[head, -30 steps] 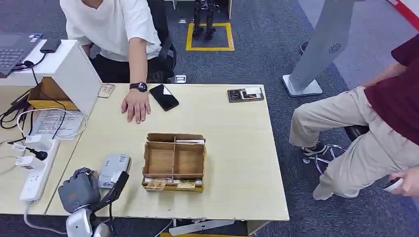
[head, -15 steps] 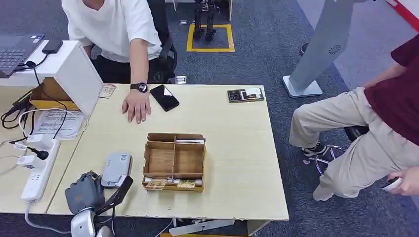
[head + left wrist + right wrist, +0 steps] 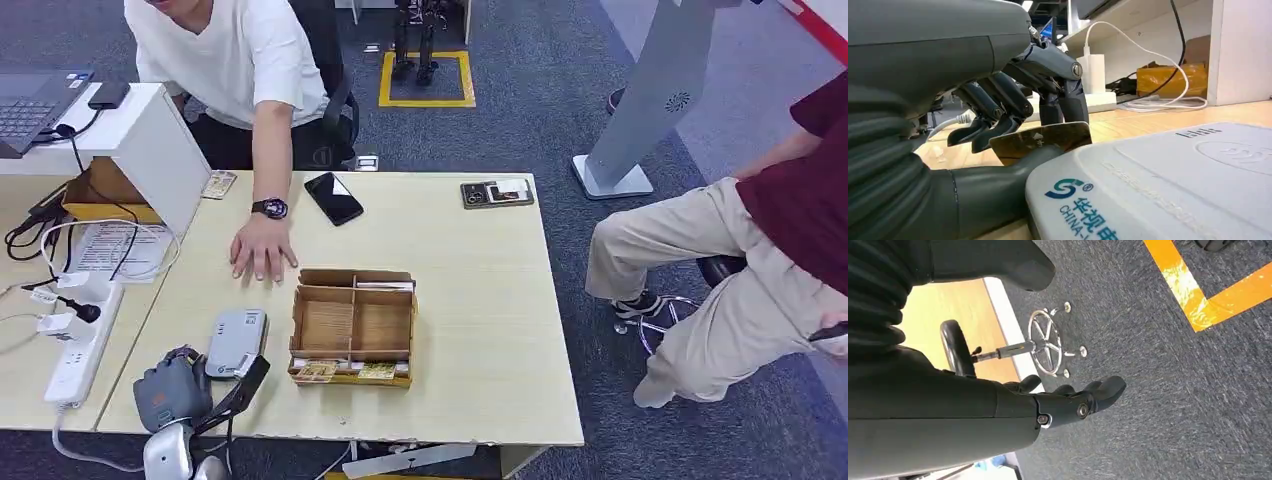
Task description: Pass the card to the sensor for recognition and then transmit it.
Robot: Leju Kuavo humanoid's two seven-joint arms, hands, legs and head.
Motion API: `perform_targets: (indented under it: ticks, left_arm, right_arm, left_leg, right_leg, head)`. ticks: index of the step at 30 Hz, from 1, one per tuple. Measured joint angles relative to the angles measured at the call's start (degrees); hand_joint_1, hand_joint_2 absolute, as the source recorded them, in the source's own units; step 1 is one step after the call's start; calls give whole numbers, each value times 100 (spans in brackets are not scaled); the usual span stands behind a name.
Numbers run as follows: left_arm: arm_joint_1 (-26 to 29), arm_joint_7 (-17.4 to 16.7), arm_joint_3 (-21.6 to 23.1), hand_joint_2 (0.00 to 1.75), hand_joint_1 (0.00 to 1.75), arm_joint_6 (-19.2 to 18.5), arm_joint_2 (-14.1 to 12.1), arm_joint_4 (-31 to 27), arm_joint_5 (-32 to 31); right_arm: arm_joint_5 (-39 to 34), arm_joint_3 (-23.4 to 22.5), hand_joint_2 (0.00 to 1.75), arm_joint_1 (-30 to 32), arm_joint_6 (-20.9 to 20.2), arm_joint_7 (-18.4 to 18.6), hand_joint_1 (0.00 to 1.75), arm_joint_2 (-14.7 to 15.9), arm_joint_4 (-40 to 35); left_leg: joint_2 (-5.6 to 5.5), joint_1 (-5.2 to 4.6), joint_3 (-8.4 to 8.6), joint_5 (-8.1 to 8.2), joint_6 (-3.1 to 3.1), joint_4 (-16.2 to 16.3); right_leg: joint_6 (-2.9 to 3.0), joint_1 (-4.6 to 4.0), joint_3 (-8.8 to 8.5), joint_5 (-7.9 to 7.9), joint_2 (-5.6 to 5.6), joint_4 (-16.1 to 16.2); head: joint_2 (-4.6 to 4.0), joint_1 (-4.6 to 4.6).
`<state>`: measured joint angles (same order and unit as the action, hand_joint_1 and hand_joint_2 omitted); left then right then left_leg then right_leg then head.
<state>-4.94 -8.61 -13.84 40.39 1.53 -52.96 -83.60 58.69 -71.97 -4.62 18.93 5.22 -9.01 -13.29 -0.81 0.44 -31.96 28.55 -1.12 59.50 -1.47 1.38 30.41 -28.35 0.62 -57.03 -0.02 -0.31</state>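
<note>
Grey and ribbed, the left hand [image 3: 172, 393] sits at the near left corner of the pale wooden table [image 3: 480, 330], pinching a brownish card [image 3: 1040, 141] between thumb and dark fingers [image 3: 998, 107]; in the left wrist view the card's edge meets or slightly overlaps the rim of the white card reader [image 3: 1168, 185], though whether it truly touches is hard to judge at that low angle. From the head view the card itself is too small to pick out beside the reader [image 3: 236, 342]. Just right of the reader stands an open cardboard divider box [image 3: 352, 327] with what look like more cards along its front edge. A person's hand [image 3: 262, 252] rests flat on the table beyond the reader. The right hand [image 3: 1068, 400] hangs over grey carpet, its fingers nearly straight and holding nothing; much of it is hidden behind its own cover.
</note>
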Motion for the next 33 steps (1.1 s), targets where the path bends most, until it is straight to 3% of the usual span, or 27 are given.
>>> perform_targets:
  ticks: [7,9,11,14,15,17,19,24,33]
  left_arm:
    - [145,379,0,175,175,7,57,-304,188]
    - [210,728,-24,175,175,11,109,-464,305]
    - [288,1584,-267,175,175,17,335,-941,549]
    - [119,3879,-1188,175,175,15,941,-1612,1615]
    - [74,4316,-1424,175,175,15,1111,-1769,2011]
    - [60,4771,-1654,175,175,13,1314,-2324,2922]
    - [50,4822,-1674,175,175,7,1379,-2930,3533]
    - [23,4883,-1646,175,175,-4,1405,-4038,3982]
    - [1,4885,-1512,175,175,-18,1405,-4890,4059]
  right_arm:
    - [0,0,175,1,7,-2,0,0,0]
    - [0,0,175,1,11,-6,0,0,0]
    - [0,0,175,4,28,-11,0,0,0]
    - [17,0,175,1,72,-37,0,0,0]
    - [22,0,175,0,81,-39,0,-2,0]
    - [50,0,175,1,94,-46,0,-11,0]
    - [68,0,175,13,98,-48,0,-11,0]
    - [98,2,175,-6,103,-61,0,-20,0]
    - [120,2,175,-6,105,-39,0,-42,4]
  left_leg:
    - [0,0,-1,-1,0,-1]
    - [0,0,-2,-1,0,-1]
    - [-3,0,-12,-2,-2,0]
    - [-4,1,-26,-4,-5,5]
    - [-1,1,-25,-4,-5,5]
    - [21,3,-26,-3,-4,7]
    - [22,2,-32,-3,-4,8]
    - [19,8,-38,-5,0,5]
    - [18,9,-42,-6,1,5]
  right_leg:
    - [0,0,2,0,0,0]
    - [0,0,4,0,1,0]
    - [0,0,12,0,-1,0]
    - [-4,1,19,7,-3,0]
    - [0,0,21,10,2,0]
    - [14,-2,37,21,23,0]
    - [13,-2,46,21,24,0]
    - [15,-8,53,20,20,0]
    - [15,-8,54,20,20,0]
  head:
    - [0,2]
    - [0,0]
    - [0,0]
    - [0,4]
    - [0,2]
    - [0,11]
    - [0,-4]
    - [0,-4]
    - [0,-4]
